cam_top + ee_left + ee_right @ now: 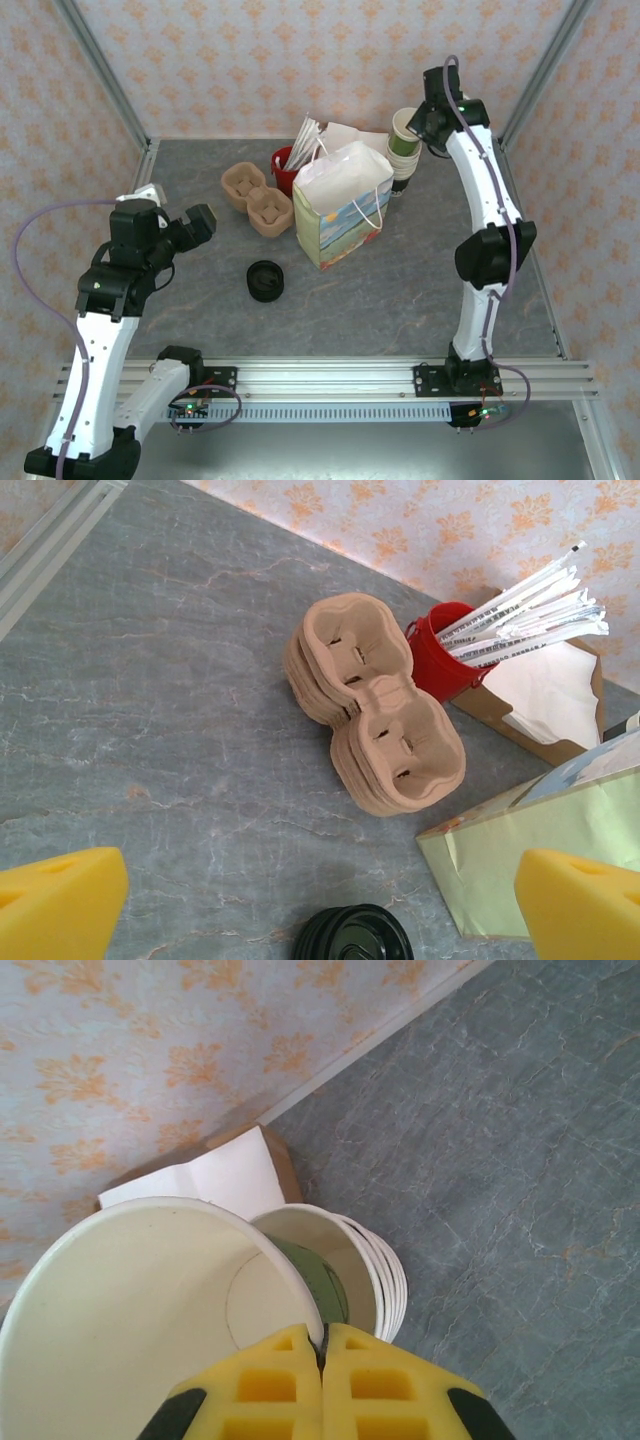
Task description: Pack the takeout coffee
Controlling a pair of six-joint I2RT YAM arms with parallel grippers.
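My right gripper (322, 1338) is shut on the rim of an open paper cup (150, 1310), cream inside and green outside. It holds this cup tilted just above the stack of paper cups (375, 1270). From above, the right gripper (418, 122) and the held cup (405, 125) are at the back right, over the stack (403, 165) and behind the paper bag (340, 205). The takeout coffee, a lidded cup, is out of view. My left gripper (200, 222) is open above the table at the left, with nothing between its fingers (60, 905).
A low stack of black lids (266, 280) lies in front of the bag. Brown pulp cup carriers (375, 715) and a red cup of wrapped straws (440, 660) stand left of the bag (530, 850). A box of napkins (555, 695) sits at the back wall.
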